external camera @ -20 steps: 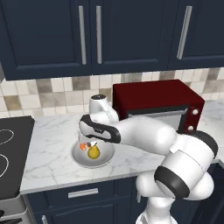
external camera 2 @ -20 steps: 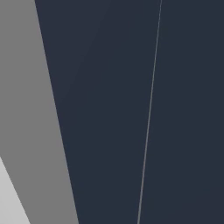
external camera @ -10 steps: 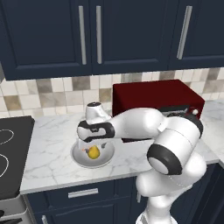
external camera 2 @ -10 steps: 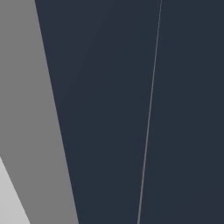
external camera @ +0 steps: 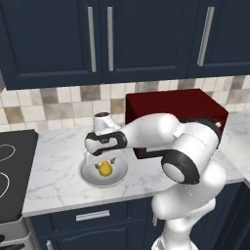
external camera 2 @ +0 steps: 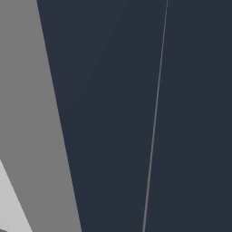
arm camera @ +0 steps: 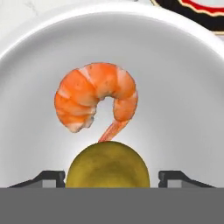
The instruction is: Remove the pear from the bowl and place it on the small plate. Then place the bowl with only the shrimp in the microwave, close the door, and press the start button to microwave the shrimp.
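The light-grey bowl sits on the marble counter in front of the arm. In it lie the yellow pear and the curled orange shrimp. My gripper points straight down into the bowl. In the hand view the gripper straddles the pear, one fingertip on each side. The left tip meets the pear and a narrow gap shows at the right tip. The bowl spreads around them, and the small plate with its black rim lies just beyond it. The microwave and its door are out of view.
A dark red countertop oven stands on the counter right behind the arm. A black stovetop borders the counter on the left. Navy wall cabinets hang above. A navy cabinet panel sits close in front of the right base camera.
The hand has come down into the bowl and now straddles the pear. The fingers have drawn inward towards it. Bowl, pear and shrimp have stayed in place.
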